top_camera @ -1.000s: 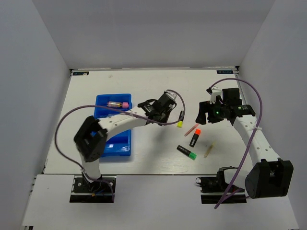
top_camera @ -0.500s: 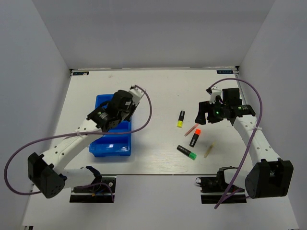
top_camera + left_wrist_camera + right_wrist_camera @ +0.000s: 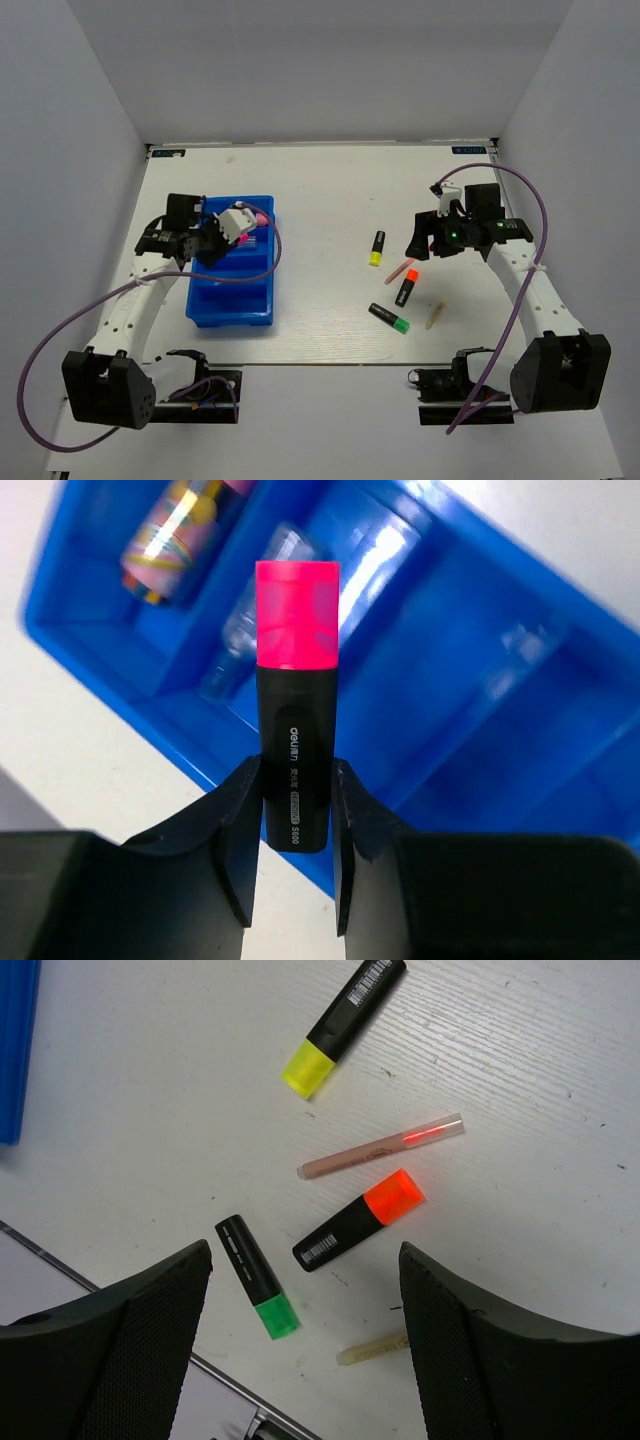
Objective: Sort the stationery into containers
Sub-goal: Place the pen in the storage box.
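Observation:
My left gripper (image 3: 295,820) is shut on a black highlighter with a pink end (image 3: 296,700), held upright over the blue tray (image 3: 480,710). In the top view this gripper (image 3: 245,230) hangs over the tray's (image 3: 232,300) far end. A pink tube (image 3: 180,525) and a clear pen (image 3: 290,590) lie in the tray's compartments. My right gripper (image 3: 305,1360) is open and empty above the loose items: yellow highlighter (image 3: 345,1022), thin pink stick (image 3: 382,1146), orange highlighter (image 3: 358,1220), green highlighter (image 3: 257,1275) and beige stick (image 3: 372,1348). It shows at right in the top view (image 3: 428,238).
In the top view the yellow highlighter (image 3: 376,248), pink stick (image 3: 400,271), orange highlighter (image 3: 407,287), green highlighter (image 3: 389,318) and beige stick (image 3: 436,314) lie right of centre. White walls enclose the table on three sides.
My left arm has swung left from the middle of the table to over the far end of the blue tray. The right arm and the loose items have not moved.

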`<action>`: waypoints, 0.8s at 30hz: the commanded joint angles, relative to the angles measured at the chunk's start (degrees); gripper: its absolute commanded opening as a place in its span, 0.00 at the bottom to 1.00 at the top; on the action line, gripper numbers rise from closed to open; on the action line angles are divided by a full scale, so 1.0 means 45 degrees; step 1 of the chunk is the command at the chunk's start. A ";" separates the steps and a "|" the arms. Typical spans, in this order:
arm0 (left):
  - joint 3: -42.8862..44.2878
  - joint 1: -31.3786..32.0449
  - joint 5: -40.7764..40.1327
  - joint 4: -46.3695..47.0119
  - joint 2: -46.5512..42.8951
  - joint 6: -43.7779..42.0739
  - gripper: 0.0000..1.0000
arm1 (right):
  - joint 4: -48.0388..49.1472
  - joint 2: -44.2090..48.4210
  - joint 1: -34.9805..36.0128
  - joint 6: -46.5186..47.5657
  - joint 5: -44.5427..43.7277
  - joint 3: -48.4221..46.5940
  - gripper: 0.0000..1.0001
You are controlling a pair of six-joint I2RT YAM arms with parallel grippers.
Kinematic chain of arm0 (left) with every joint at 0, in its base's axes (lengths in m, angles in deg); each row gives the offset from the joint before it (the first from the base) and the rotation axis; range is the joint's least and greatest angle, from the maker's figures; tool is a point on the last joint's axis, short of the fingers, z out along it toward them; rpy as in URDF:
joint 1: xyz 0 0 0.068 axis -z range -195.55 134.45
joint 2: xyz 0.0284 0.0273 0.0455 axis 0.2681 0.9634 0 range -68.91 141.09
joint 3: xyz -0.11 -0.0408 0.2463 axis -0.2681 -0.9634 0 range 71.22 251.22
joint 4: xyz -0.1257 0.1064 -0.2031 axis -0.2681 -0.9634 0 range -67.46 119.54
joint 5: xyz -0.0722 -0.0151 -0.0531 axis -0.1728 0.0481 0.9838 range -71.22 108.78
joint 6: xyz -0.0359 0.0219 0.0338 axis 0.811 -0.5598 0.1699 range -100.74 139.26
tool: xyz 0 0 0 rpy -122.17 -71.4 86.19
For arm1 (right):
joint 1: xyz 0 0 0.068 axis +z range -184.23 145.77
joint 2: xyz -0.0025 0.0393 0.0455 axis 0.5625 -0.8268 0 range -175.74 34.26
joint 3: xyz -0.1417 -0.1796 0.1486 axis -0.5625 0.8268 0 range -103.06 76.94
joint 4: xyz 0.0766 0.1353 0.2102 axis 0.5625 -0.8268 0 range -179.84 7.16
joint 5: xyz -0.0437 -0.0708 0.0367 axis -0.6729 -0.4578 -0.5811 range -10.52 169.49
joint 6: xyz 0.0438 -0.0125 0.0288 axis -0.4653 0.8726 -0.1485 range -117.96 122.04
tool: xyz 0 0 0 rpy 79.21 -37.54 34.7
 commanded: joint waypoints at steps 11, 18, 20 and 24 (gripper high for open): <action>-0.2411 -0.1813 0.5443 0.0157 -0.0274 -0.4024 0.00 | 0.0059 -0.0439 -0.0220 0.0047 0.0338 0.0092 0.78; -0.2549 -0.1441 0.3765 0.1425 0.0469 -0.3596 0.00 | 0.0020 -0.0498 -0.0317 0.0087 0.0435 0.0131 0.81; -0.2783 -0.1441 0.3587 0.1972 0.0392 -0.3595 0.00 | 0.0039 -0.0517 -0.0336 0.0106 0.0513 0.0111 0.81; -0.2959 -0.1422 0.3061 0.2249 0.0508 -0.3479 0.06 | 0.0020 -0.0576 -0.0376 0.0086 0.0611 0.0131 0.81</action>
